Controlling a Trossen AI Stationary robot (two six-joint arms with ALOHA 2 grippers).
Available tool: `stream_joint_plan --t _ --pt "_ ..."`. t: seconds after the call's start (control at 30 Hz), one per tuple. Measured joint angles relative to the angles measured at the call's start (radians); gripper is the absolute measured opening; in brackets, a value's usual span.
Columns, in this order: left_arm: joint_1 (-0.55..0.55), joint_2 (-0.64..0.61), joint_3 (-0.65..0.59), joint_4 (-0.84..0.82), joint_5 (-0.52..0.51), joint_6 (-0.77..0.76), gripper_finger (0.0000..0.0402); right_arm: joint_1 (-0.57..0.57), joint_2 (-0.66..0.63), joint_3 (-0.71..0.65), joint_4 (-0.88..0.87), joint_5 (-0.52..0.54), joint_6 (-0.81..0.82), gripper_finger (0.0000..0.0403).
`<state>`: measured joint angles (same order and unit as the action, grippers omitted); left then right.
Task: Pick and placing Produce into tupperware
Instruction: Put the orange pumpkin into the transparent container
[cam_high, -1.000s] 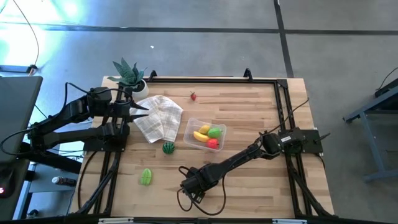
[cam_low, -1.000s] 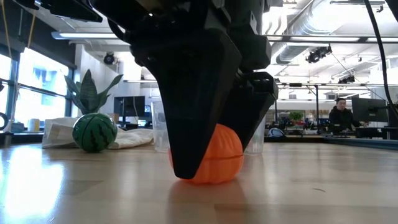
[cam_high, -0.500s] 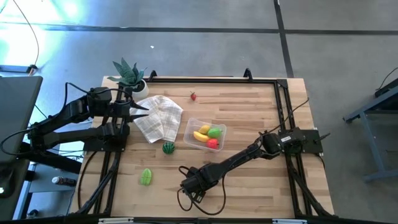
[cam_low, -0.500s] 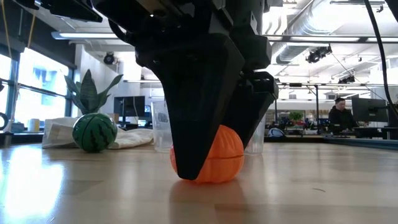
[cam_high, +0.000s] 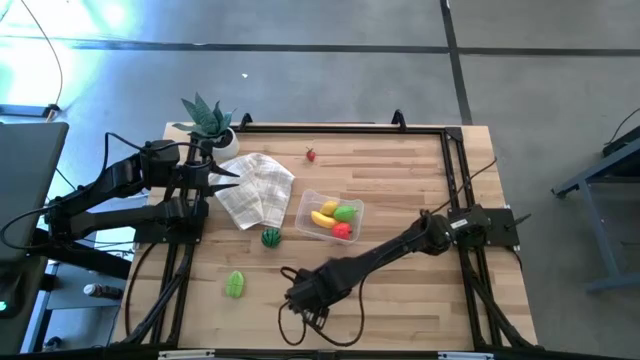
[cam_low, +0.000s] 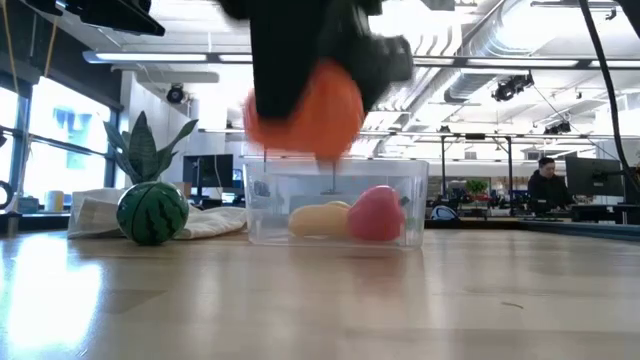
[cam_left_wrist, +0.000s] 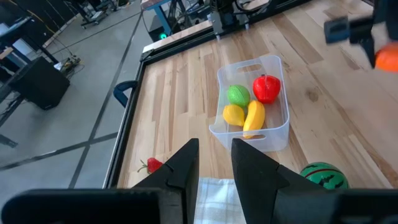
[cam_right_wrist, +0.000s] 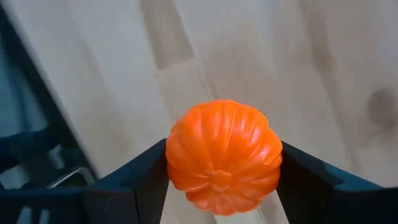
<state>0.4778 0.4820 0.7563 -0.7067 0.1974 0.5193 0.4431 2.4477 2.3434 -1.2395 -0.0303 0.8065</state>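
My right gripper (cam_high: 300, 293) is near the table's front edge, pointing down, shut on an orange ribbed toy pumpkin (cam_right_wrist: 222, 155) that hangs above the wood (cam_low: 305, 110). The clear tupperware (cam_high: 303, 205) stands mid-table and holds a banana, a lemon, a green fruit and a red one (cam_left_wrist: 266, 88). A toy watermelon (cam_high: 271, 238) rests on the table just near-left of it. A green vegetable (cam_high: 235, 284) lies left of my right gripper. My left gripper (cam_left_wrist: 214, 165) waits at the far left by the cloth, fingers slightly apart, with nothing between them. My right gripper pinches the pumpkin between its two fingers, one on each of two opposite ribbed sides (cam_right_wrist: 171, 158). The fingers come from above, pointing down. The pumpkin is lifted clear of the table, higher than the tupperware's rim in the low view.
A crumpled white checked cloth (cam_high: 255, 188) lies at the far left, next to a potted plant (cam_high: 207, 120). A small strawberry (cam_high: 311, 154) sits near the far edge. Bare wood lies right of the tupperware. A black frame (cam_high: 450, 180) runs along the table's sides.
My right gripper has risen straight up from the table with the pumpkin between its fingers. The pumpkin, which sat on the wood a second ago, now hangs clear of it, and the tupperware behind it has come into the low view.
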Motion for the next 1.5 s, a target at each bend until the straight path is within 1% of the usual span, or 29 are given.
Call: stream_joint_plan --t 0.03,0.07,0.13,0.23,0.33,0.53,0.7,0.77,0.83,0.97,1.1,1.2,1.33,1.5 --pt "0.0 0.0 0.0 0.0 0.0 0.0 0.0085 0.0 -0.01 0.013 -0.01 0.012 -0.022 0.0232" --pt "0.0 0.0 0.0 0.0 0.0 0.0 0.0085 -0.001 -0.043 -0.012 0.012 0.018 -0.037 0.0232" --pt "0.0 0.0 0.0 0.0 0.0 0.0 0.0085 -0.008 -0.104 -0.051 0.001 0.035 -0.055 0.0232" --pt "0.0 0.0 0.0 0.0 0.0 0.0 0.0085 -0.024 -0.169 -0.056 -0.109 0.097 -0.065 0.0232" --pt "0.0 0.0 0.0 0.0 0.0 0.0 0.0085 -0.058 -0.223 -0.051 -0.181 0.174 -0.092 0.0232" --pt "0.0 0.0 0.0 0.0 0.0 0.0 0.0085 -0.159 -0.314 -0.046 -0.216 0.223 -0.142 0.0232" --pt "0.0 0.0 0.0 0.0 0.0 0.0 0.0085 -0.287 -0.347 -0.046 -0.246 0.236 -0.227 0.0232" --pt "0.0 0.0 0.0 0.0 0.0 0.0 0.0085 -0.345 -0.346 -0.049 -0.246 0.23 -0.248 0.0232" --pt "0.0 0.0 0.0 0.0 0.0 0.0 0.0085 -0.398 -0.334 -0.067 -0.222 0.191 -0.257 0.0232" --pt "0.0 0.0 0.0 0.0 0.0 0.0 0.0085 -0.458 -0.321 -0.191 -0.162 0.125 -0.284 0.0232" --pt "0.0 0.0 0.0 0.0 0.0 0.0 0.0085 -0.472 -0.322 -0.335 -0.13 0.101 -0.308 0.0232" --pt "0.0 0.0 0.0 0.0 0.0 0.0 0.0085 -0.473 -0.322 -0.418 -0.052 0.099 -0.318 0.0232" --pt "0.0 0.0 0.0 0.0 0.0 0.0 0.0085 -0.471 -0.322 -0.493 0.084 0.059 -0.319 0.0232" --pt "0.0 0.0 0.0 0.0 0.0 0.0 0.0085 -0.471 -0.322 -0.552 0.202 0.035 -0.318 0.0232"
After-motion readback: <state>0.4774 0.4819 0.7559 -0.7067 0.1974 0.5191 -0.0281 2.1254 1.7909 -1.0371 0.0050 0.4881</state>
